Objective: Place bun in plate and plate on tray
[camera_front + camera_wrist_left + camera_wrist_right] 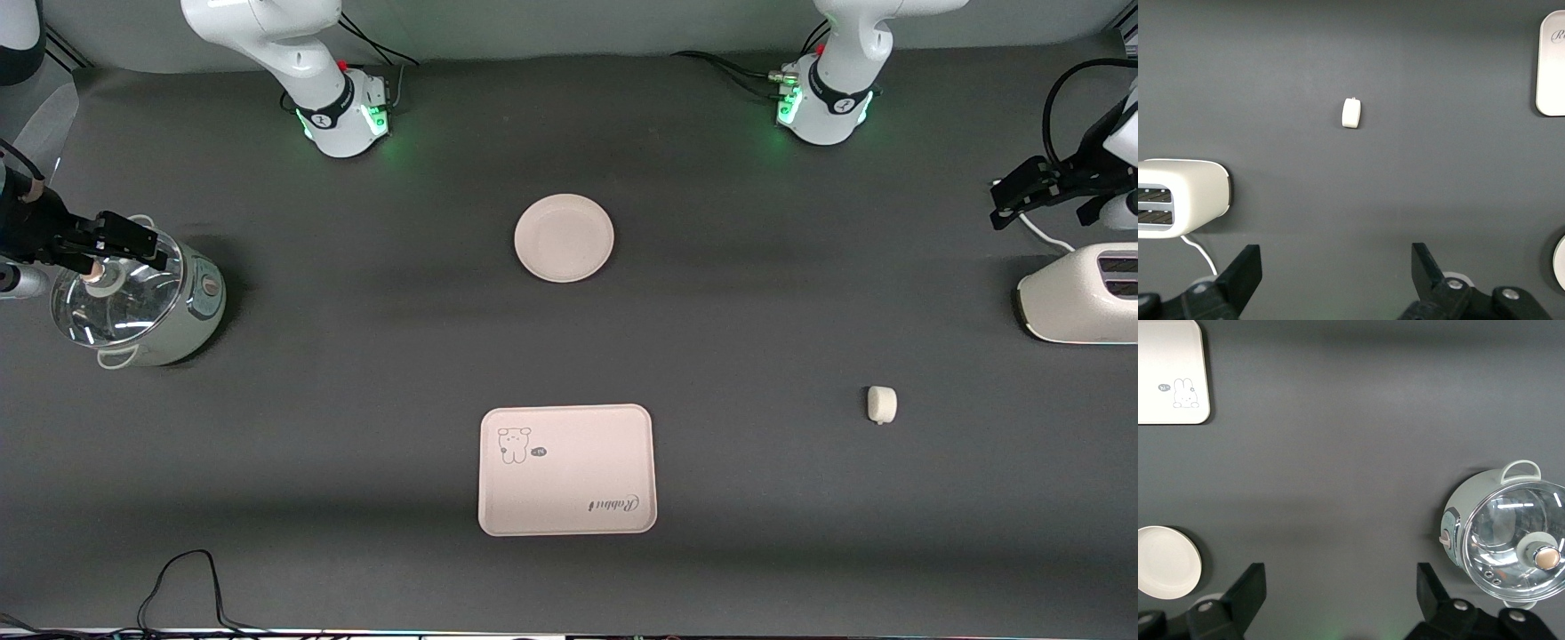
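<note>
1. Bun (881, 404) lies on its side on the dark worktop (356, 427), toward the left arm's end, nearer to the front camera than the toaster (1080, 293) and well apart from it.
2. Plate (564, 237) sits bare on the worktop midway between the two arm bases, rim up, holding nothing.
3. Tray (567, 469) lies flat, nearer to the front camera than the plate and well apart from it; carries a small rabbit drawing at one corner and "Rabbit" script at the diagonal corner.
4. Bun rests well apart from both tray and plate, about level with the tray's edge that faces the bases.
5. Left end effector (1022, 197) hangs in the air over the worktop's edge at the left arm's end, above the toaster; fingers (1241, 273) spread wide in the left wrist view, nothing between them, bun seen on the worktop below.
6. Right end effector (124, 240) hovers over the glass lid of the small cooking pot (142, 302) at the right arm's end; fingers (1248, 590) likewise wide apart in the right wrist view, gripping nothing.
7. Black cable (187, 587) loops along the worktop's edge nearest the front camera.
</note>
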Robot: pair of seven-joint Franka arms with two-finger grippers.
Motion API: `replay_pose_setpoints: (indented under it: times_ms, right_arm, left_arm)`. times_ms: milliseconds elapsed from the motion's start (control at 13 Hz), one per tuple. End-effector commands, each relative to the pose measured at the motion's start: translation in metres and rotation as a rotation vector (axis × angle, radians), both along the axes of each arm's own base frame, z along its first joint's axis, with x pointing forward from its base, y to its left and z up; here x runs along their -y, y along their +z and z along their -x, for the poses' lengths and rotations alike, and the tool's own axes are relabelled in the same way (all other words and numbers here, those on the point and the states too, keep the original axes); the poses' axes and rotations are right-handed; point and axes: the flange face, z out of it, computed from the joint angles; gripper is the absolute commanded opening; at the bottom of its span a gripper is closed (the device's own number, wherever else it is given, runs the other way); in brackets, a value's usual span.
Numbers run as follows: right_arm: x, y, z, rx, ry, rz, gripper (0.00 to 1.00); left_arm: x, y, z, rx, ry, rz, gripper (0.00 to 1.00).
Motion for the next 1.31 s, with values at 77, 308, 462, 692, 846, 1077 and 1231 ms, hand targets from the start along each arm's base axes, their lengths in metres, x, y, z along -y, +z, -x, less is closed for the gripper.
replay_pose_setpoints:
  times_ms: [77, 308, 462, 692, 846, 1077, 1231]
  right_arm:
    - [0.002, 0.006, 0.004, 0.002, 0.015, -0.002, 1.00]
    - [0.002, 0.007, 0.005, 0.004, 0.015, -0.004, 1.00]
    - [0.003, 0.007, 0.005, 0.004, 0.012, -0.002, 1.00]
    - [0.003, 0.007, 0.005, 0.004, 0.013, -0.004, 1.00]
    - [0.002, 0.006, 0.005, 0.002, 0.015, -0.002, 1.00]
    - [-0.002, 0.003, 0.003, -0.002, 0.019, -0.003, 1.00]
    - [-0.013, -0.003, -0.002, -0.004, 0.033, -0.004, 1.00]
  left_arm:
    - [0.005, 0.010, -0.005, 0.009, -0.021, -0.002, 1.00]
    - [0.005, -0.024, -0.036, 0.010, -0.024, -0.002, 1.00]
    - [0.003, -0.072, -0.071, 0.001, -0.024, 0.000, 1.00]
    - [-0.002, -0.166, -0.120, -0.013, -0.029, 0.001, 1.00]
    - [-0.003, -0.241, -0.145, -0.009, -0.048, -0.009, 1.00]
    - [-0.022, -0.335, -0.158, -0.040, -0.070, -0.007, 1.00]
    - [-0.023, -0.383, -0.155, -0.041, -0.103, -0.004, 1.00]
